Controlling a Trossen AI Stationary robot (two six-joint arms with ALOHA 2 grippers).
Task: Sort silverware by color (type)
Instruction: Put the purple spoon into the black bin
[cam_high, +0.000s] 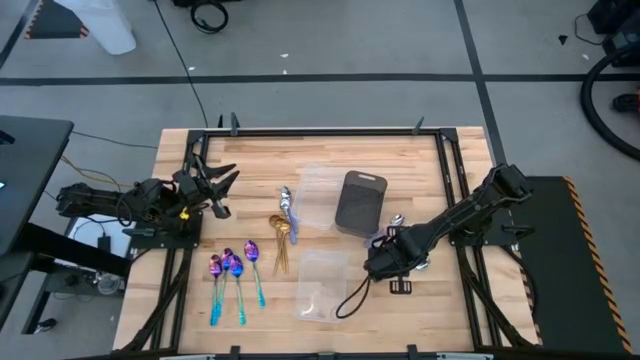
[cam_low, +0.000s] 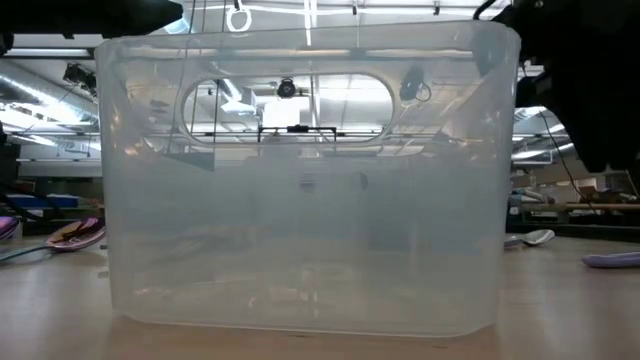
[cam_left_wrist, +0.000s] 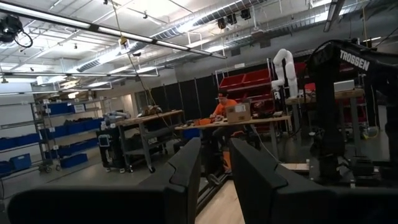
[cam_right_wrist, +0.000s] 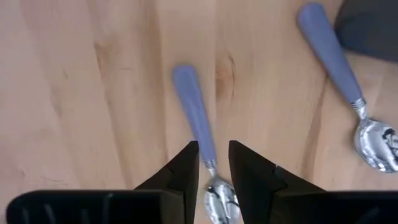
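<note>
1. Right end effector (cam_right_wrist: 213, 163) low over the wooden surface (cam_high: 260, 160), on the right side, just beside the dark grey tray (cam_high: 360, 202).
2. Its fingers (cam_right_wrist: 180, 171) stand a narrow gap apart, hovering above the neck of a silver spoon with a pale bluish handle (cam_right_wrist: 194, 118). Spoon lies flat on the surface. Fingers are above it; they do not pinch it.
3. Second silver spoon with bluish handle (cam_right_wrist: 339, 68) lies near the first, its handle end close to the dark grey tray's corner.
4. Left end effector (cam_high: 222, 185) at the surface's left edge, raised and pointing into the room; fingers (cam_left_wrist: 186, 168) partly apart, nothing between them.
5. Purple-blue spoons with teal handles (cam_high: 235, 275) grouped at front left of the surface.
6. Gold spoons (cam_high: 281, 235) bunched just right of those, a further silver piece (cam_high: 285, 202) beyond them.
7. Clear plastic trays (cam_high: 318, 195) near centre; another (cam_high: 322, 285) nearer the front.
</note>
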